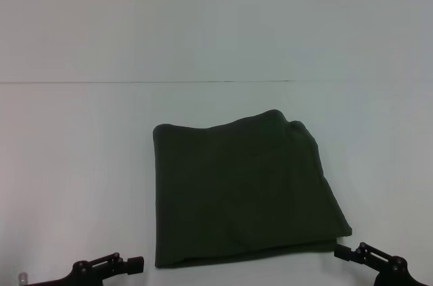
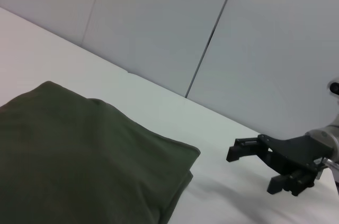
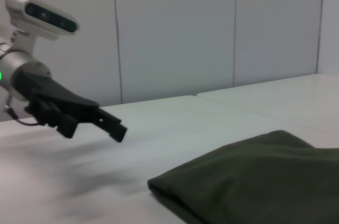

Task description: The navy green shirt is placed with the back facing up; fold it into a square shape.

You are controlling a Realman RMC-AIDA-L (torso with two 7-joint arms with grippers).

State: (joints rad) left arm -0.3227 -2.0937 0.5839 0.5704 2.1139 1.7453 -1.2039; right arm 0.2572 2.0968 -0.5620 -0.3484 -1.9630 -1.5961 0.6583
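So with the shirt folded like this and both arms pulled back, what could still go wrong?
1. The shirt is not a clean square: its far edge is wavy and the right side slants, so it may be judged unfinished.
2. The stacked layers at the near corner look loose and could spring open.
3. The right end effector sits close to that corner; a sweep could snag it. The left end effector is clear.

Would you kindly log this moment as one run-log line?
navy green shirt: folded, roughly square, flat on table | left gripper: near left corner, off cloth | right gripper: near right corner, off cloth
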